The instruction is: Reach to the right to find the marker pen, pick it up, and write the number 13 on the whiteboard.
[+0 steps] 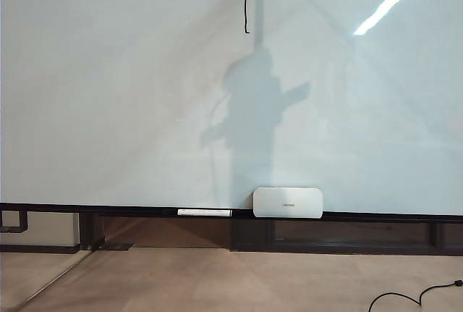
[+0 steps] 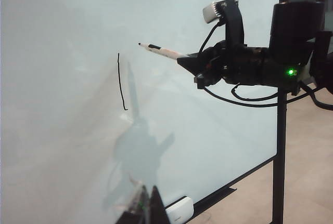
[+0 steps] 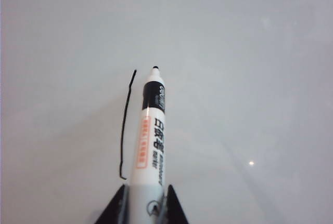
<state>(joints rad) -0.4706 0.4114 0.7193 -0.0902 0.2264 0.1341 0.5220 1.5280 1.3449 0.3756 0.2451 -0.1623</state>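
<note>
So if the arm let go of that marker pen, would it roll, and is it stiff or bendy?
Probably stiff: the marker pen juts straight out of the right pincer, unsupported, no sag. Its round barrel would likely roll once set flat. It looks slim and light, so a loose grip might let it slip while pressing against the whiteboard.

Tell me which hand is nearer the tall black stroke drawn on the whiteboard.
Right. The right hand holds the white marker pen with its tip just beside the black stroke. The left hand sits low, well below the stroke, near the board's bottom rail.
</note>
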